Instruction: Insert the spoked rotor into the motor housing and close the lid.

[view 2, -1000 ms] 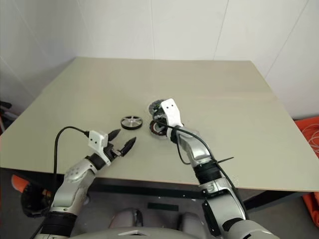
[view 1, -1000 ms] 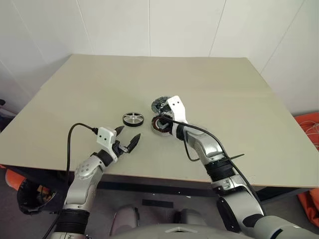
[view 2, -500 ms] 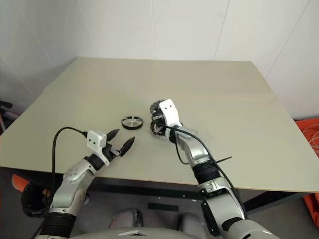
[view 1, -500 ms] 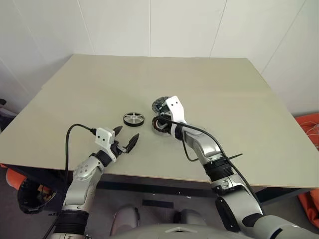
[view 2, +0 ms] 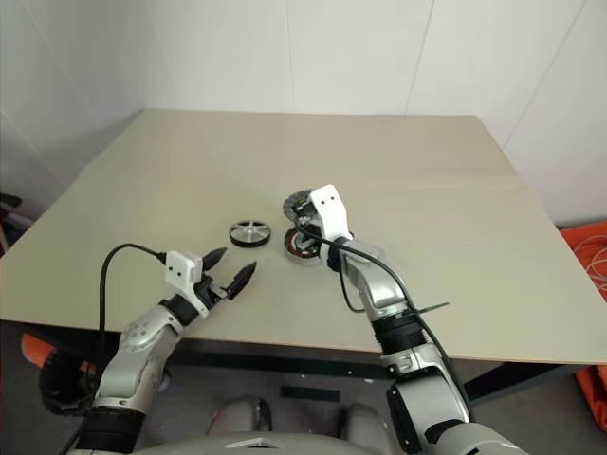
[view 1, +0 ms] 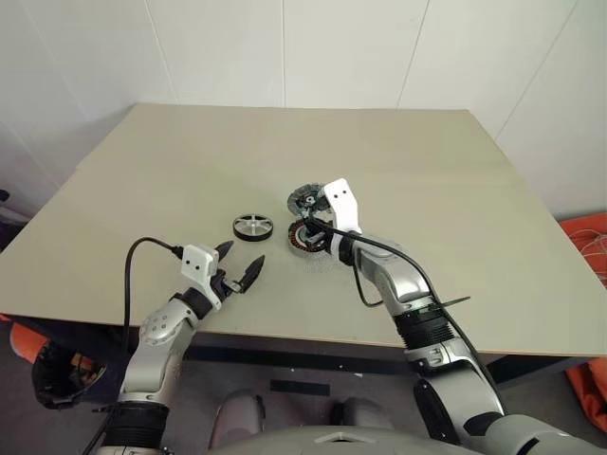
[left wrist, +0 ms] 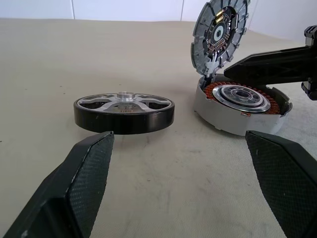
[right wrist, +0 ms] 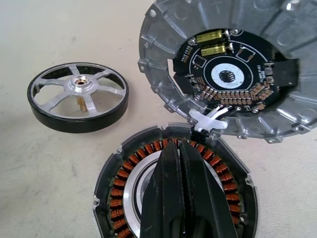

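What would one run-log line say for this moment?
spoked rotor: on table, not inserted | lid: open | right gripper: shut over motor housing | left gripper: open

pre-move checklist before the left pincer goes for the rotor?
1. Lid swung open, standing up off the motor housing on its hinge: ok.
2. Housing cavity free for insertion: not ok, the shut right pincer sits over the windings.
3. Spoked rotor lying flat on the table, beside the housing and apart from it: ok.
4. Left pincer open and empty, facing the rotor: ok.
5. Right pincer touching the housing or hovering: cannot tell.
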`<state>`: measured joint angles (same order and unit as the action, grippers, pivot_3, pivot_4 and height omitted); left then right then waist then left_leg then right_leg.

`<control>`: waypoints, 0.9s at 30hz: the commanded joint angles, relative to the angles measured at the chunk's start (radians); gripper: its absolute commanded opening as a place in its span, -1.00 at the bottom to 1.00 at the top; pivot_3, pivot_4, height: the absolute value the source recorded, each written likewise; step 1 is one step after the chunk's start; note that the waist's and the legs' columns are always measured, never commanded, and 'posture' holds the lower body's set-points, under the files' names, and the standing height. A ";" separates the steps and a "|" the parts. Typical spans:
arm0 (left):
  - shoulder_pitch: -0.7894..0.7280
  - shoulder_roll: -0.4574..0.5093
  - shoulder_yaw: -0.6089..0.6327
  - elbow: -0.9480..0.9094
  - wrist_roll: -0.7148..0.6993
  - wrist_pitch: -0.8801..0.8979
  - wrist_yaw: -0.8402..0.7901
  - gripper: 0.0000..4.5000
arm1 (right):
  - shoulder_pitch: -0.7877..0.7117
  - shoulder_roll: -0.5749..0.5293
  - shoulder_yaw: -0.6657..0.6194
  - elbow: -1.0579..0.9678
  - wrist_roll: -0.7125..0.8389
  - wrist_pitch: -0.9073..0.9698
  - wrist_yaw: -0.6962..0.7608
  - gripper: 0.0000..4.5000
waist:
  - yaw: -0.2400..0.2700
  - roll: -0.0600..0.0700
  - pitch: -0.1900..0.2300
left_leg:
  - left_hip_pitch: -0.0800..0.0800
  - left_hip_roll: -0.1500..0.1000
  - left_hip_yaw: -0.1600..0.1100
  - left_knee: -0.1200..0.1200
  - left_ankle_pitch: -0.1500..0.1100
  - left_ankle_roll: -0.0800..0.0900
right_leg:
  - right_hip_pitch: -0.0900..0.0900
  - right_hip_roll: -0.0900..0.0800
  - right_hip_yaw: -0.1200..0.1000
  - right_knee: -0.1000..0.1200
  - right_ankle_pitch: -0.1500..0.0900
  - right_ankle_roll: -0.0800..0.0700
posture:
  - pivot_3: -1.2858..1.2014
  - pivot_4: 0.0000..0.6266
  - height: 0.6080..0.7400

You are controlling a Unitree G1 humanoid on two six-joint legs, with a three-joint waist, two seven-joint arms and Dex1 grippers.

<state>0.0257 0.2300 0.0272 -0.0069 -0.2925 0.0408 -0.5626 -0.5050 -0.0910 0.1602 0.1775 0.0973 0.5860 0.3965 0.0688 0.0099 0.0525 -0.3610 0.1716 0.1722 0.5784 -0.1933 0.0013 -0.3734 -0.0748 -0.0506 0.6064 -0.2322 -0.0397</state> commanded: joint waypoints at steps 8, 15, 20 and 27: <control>-0.003 0.005 0.007 -0.059 -0.013 0.003 0.004 1.00 | -0.017 0.012 0.012 0.038 -0.010 -0.009 -0.004 -0.98 | 0.000 0.000 0.000 | 0.000 0.000 0.000 0.000 0.000 0.000 | 0.000 0.000 0.000 0.000 0.000 0.000 | 0.03 -1.00 1.00; -0.001 0.004 0.005 -0.079 -0.014 0.020 0.011 1.00 | 0.010 -0.002 0.021 0.053 -0.023 -0.009 -0.005 -0.98 | 0.000 0.000 0.000 | 0.002 0.000 0.000 0.000 0.000 0.000 | 0.002 0.000 0.000 0.000 0.000 0.000 | 0.03 -1.00 1.00; -0.006 0.005 0.005 -0.099 -0.015 0.042 0.017 1.00 | -0.004 0.003 -0.016 -0.005 0.000 -0.025 -0.016 -0.98 | 0.000 0.000 0.000 | 0.002 0.000 0.000 0.000 0.000 0.000 | 0.002 0.000 0.000 0.000 -0.001 0.001 | 0.03 -1.00 1.00; -0.004 0.005 0.029 -0.163 -0.057 0.141 0.055 1.00 | 0.077 -0.037 -0.083 -0.295 0.103 0.064 0.030 -0.98 | 0.003 0.000 0.000 | -0.001 0.000 0.000 0.000 0.000 0.000 | -0.001 0.000 0.000 0.000 0.000 0.000 | 0.03 -1.00 1.00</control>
<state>0.0302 0.2312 0.0363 -0.1016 -0.3184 0.1488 -0.5244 -0.4429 -0.1147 0.1031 -0.0050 0.1564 0.6247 0.4082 0.0715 0.0098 0.0526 -0.3623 0.1715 0.1721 0.5778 -0.1933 0.0013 -0.3743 -0.0747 -0.0507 0.6061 -0.2325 -0.0397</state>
